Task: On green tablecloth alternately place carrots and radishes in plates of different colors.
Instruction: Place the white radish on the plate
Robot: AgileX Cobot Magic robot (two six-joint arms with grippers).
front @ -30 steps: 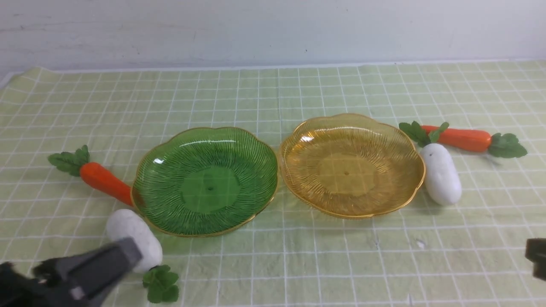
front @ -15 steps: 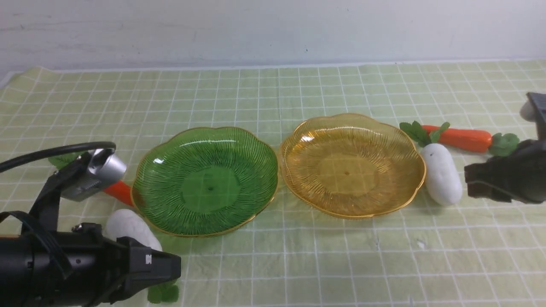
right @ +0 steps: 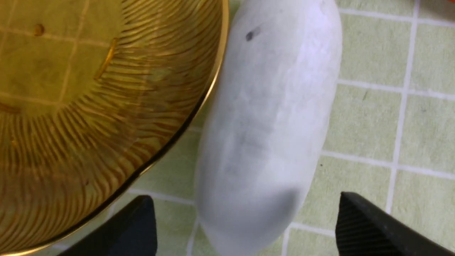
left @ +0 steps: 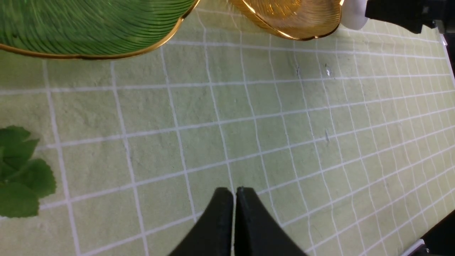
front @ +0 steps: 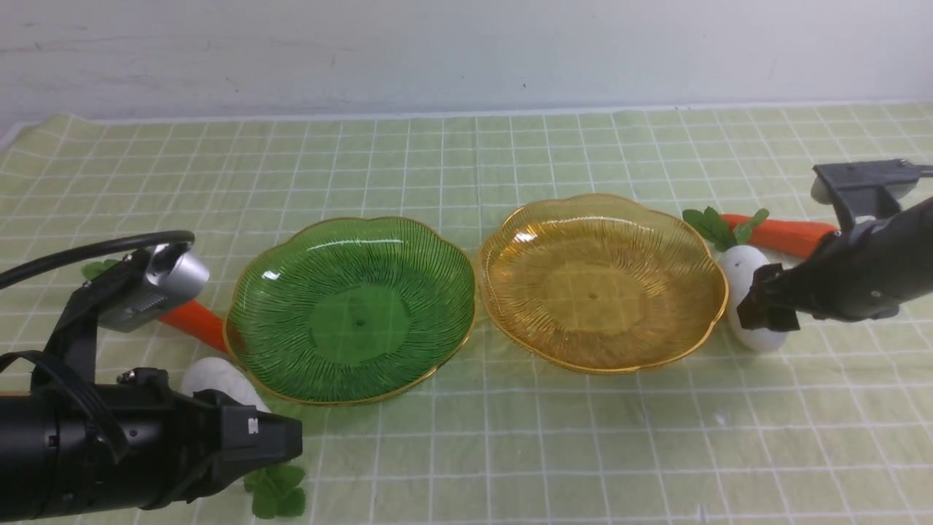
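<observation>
Wrinkles are seen in the pale yellow-green tablecloth [front: 466,157] with its thin white grid. Two translucent, ribbed, flower-shaped plates with gold rims are set side by side near its middle: the green plate [front: 350,321] toward the left edge and the amber-yellow plate [front: 598,288] toward the right edge, their rims nearly touching.

All four toy vegetables are laid on the tablecloth, outside the plates. A glossy orange left carrot [front: 193,321] is tucked against the green plate's left rim, and a plump white left radish [front: 219,375] is partly hidden behind the left arm, its green leaves [front: 275,490] spread toward the near edge. A white right radish [front: 738,266] is pressed against the amber-yellow plate's right rim, and an orange right carrot [front: 776,235] is laid just behind it.

The left gripper [left: 234,192] is held well above bare tablecloth near the near edge, its black fingers pressed together with nothing between them. The right gripper [front: 764,310] is lowered at the near end of the right radish. In the right wrist view its fingers [right: 355,217] are spread wide, one on each side of the white body — no contact with it is seen.
</observation>
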